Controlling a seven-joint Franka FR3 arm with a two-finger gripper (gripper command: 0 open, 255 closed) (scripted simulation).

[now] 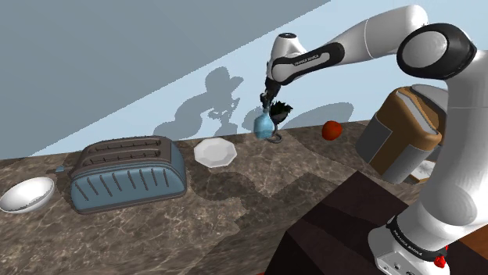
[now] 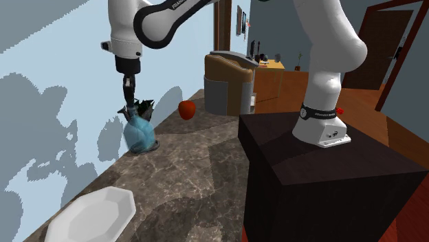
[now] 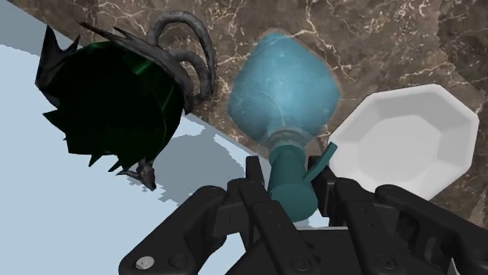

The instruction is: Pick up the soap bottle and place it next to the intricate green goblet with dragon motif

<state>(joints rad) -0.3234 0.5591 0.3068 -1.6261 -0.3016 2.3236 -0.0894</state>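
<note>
I find the goblet (image 1: 281,112) and soap bottle (image 1: 263,125) crowded together just beside the wall (image 1: 117,62), with no passage behind them. Bare tabletop (image 1: 258,195) lies open between bottle and white plate (image 1: 215,152), and between goblet and red apple (image 1: 331,130). The toaster (image 1: 125,178) stands well apart. A brown appliance (image 1: 403,129) blocks beyond the apple.

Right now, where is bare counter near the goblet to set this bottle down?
Bare counter lies between the goblet and the apple, and more widely in front, toward the stand. The gap between the plate and the soap bottle, clasped in the tool, is narrower. Behind the goblet, the wall crowds in.
</note>
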